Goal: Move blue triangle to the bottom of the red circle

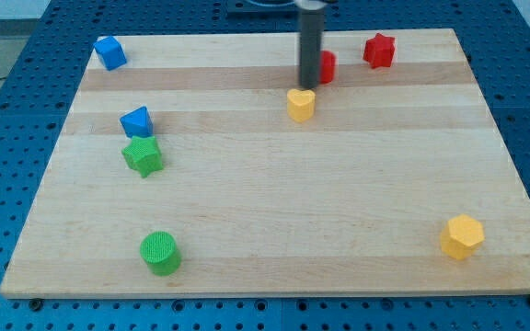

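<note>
The blue triangle (pixel 137 121) lies at the view's left, just above the green star (pixel 143 156). The red circle (pixel 326 66) sits near the view's top, centre-right, partly hidden behind my rod. My tip (pixel 309 87) is right beside the red circle's left edge and just above the yellow heart (pixel 301 104). The tip is far to the right of the blue triangle.
A blue cube (pixel 109 52) sits at the top left corner of the wooden board (pixel 265 211). A red star (pixel 378 50) is at the top right. A green cylinder (pixel 160 253) is at the bottom left, a yellow hexagon (pixel 462 236) at the bottom right.
</note>
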Tool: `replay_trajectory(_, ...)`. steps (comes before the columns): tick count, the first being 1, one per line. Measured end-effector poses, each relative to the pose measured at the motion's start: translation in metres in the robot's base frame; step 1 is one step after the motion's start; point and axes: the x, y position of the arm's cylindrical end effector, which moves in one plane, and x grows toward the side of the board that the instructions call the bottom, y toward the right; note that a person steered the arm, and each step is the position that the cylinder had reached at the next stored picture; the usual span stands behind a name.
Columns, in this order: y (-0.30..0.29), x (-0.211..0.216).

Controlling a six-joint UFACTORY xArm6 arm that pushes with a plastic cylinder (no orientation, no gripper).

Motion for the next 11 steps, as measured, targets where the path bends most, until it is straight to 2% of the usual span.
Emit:
replay_trajectory(1, 0.039, -0.031)
replay_trajectory(2, 0.025, 0.006)
replay_trajectory(3, -0.09, 0.034)
replay_trajectory(4, -0.123, 0.057)
replay_trajectory(5, -0.124, 0.108)
replay_trajectory(6, -0.188, 0.124)
replay_trajectory(7, -0.246, 0.126)
replay_trajectory(9, -0.286, 0.045)
replay_trajectory(10, -0.237, 0.071)
replay_trajectory(11, -0.28, 0.082)
